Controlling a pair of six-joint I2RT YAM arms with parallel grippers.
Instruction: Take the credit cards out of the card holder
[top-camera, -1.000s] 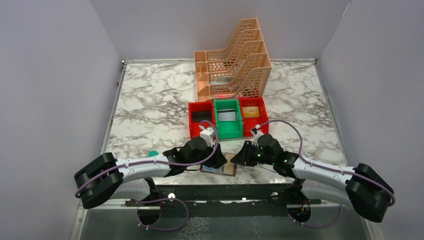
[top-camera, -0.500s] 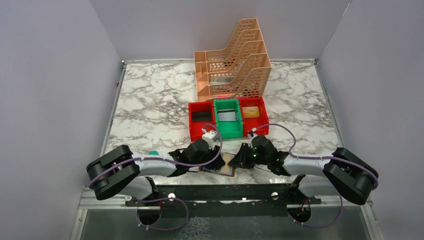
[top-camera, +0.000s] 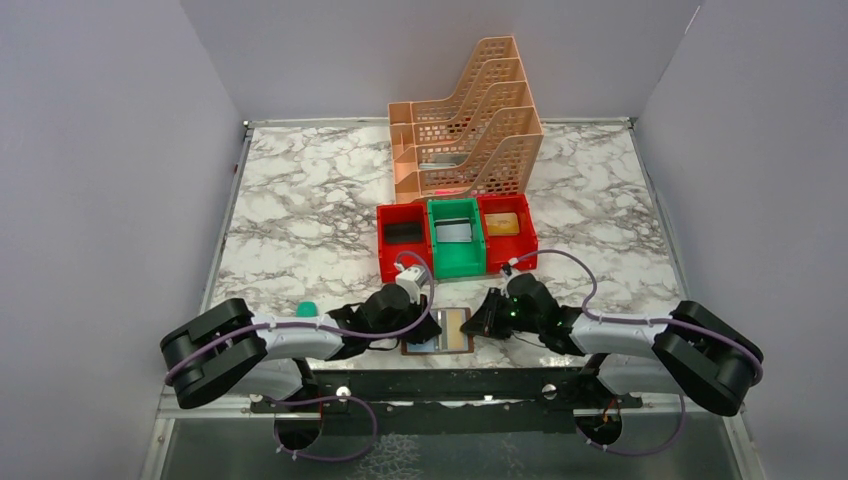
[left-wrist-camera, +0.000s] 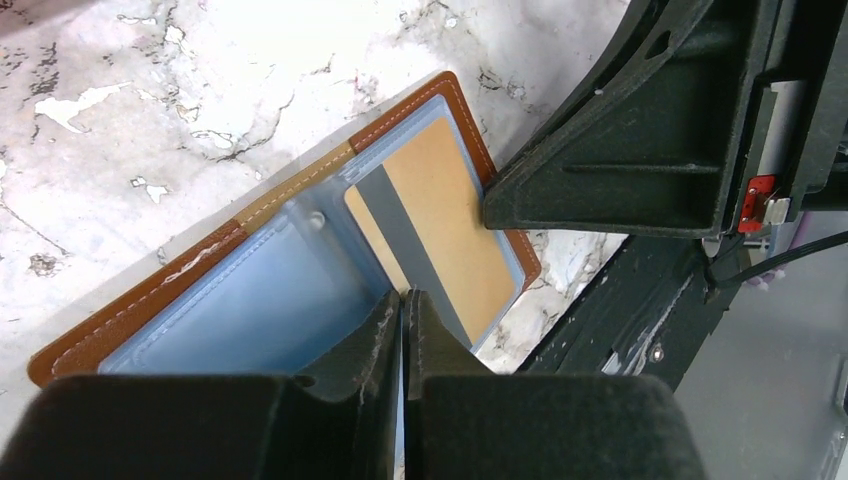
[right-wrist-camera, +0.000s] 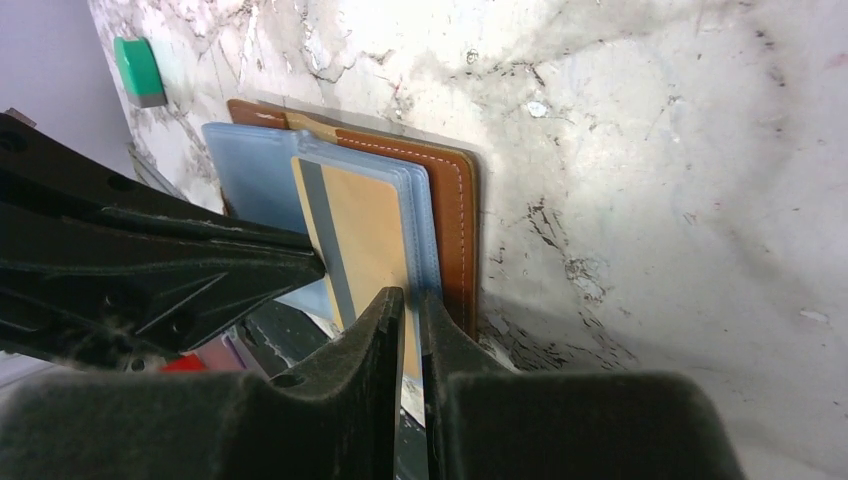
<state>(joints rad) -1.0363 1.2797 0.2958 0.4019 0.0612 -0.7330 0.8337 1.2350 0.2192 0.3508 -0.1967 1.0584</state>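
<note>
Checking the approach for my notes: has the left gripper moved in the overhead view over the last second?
Yes. The left gripper has pulled back toward the near edge of the table, away from the green bin.

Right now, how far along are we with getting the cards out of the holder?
Done: the card holder lies open on the table. In hand: the left gripper pinches a blue pocket leaf; the right gripper is closed on the pocket edge at the tan card. Remaining: that card still sits inside its pocket, not yet drawn out.
</note>
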